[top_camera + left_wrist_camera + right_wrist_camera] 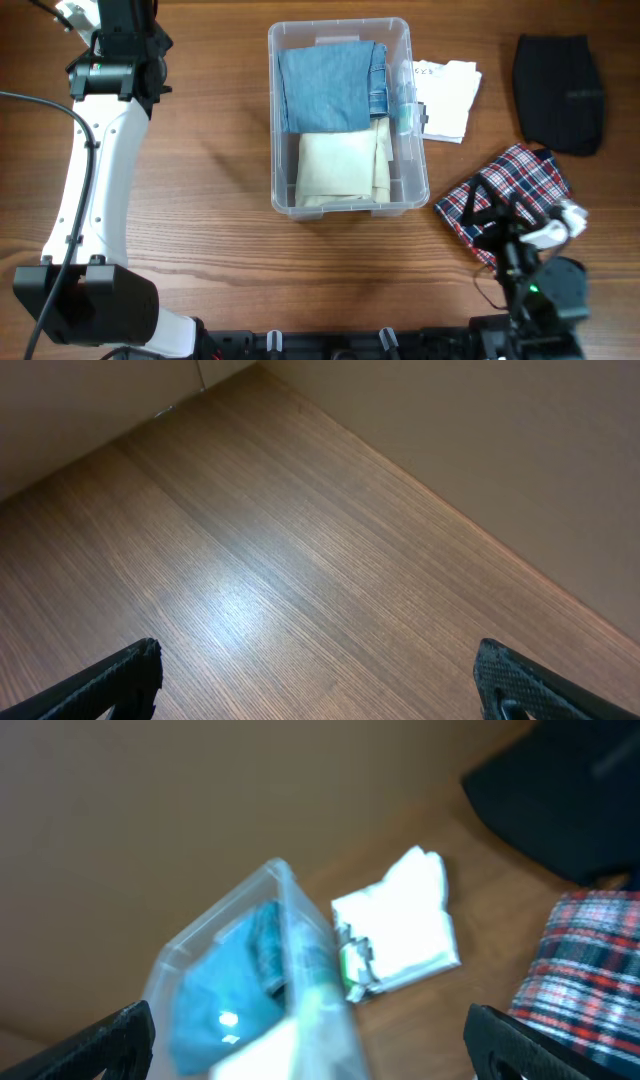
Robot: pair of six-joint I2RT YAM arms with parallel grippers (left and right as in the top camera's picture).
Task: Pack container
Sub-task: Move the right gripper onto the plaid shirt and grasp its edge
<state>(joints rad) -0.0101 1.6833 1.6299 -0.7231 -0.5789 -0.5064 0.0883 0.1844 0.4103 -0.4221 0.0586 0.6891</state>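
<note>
The container (274,130) sits mid-tabletop (200,230), part filled with two folded cloths (335,165). Expect a light, stiff bin with smooth clear walls that may slip, so take hold at the thick rim, not the wall.

Left fingers (125,675): spread wide, holding nothing, over bare tabletop at far left, well apart from the container.

Right fingers (110,1035): spread wide, empty, at near right. The container lies to their left and farther off, not touching.
</note>
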